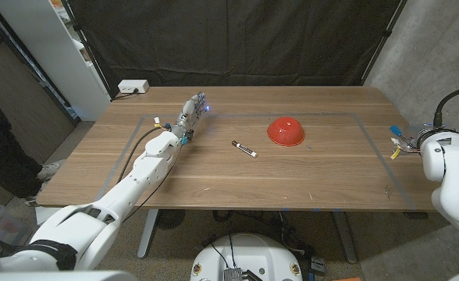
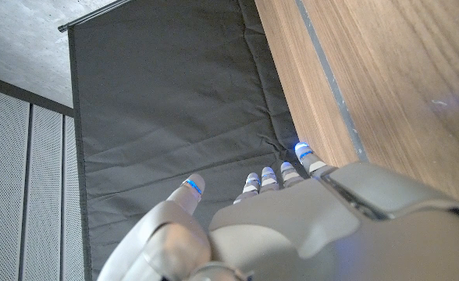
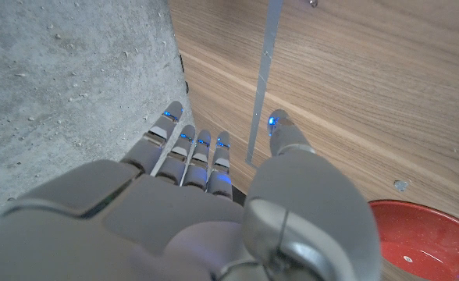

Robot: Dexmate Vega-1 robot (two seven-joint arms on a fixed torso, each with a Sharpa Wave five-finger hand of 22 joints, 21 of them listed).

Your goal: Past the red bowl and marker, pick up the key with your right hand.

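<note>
Right hand (image 3: pixel 206 203): fingers (image 3: pixel 201 152) straight, slightly apart, gripping nothing (free for the pick), at the table's (image 1: pixel 214 179) right edge. Key (image 1: pixel 388 188) lies near the front right corner beside the tape line (image 1: pixel 382 156), well apart from the red bowl (image 1: pixel 286 130) and marker (image 1: pixel 244 148). Left hand (image 1: pixel 192 109): fingers extended, empty, parked clear.

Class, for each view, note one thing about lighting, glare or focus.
Head view: even light, soft sheen on the red bowl. Left wrist view: blue glow on the left hand's fingers, backdrop dark. Right wrist view: right hand close and soft-edged.
</note>
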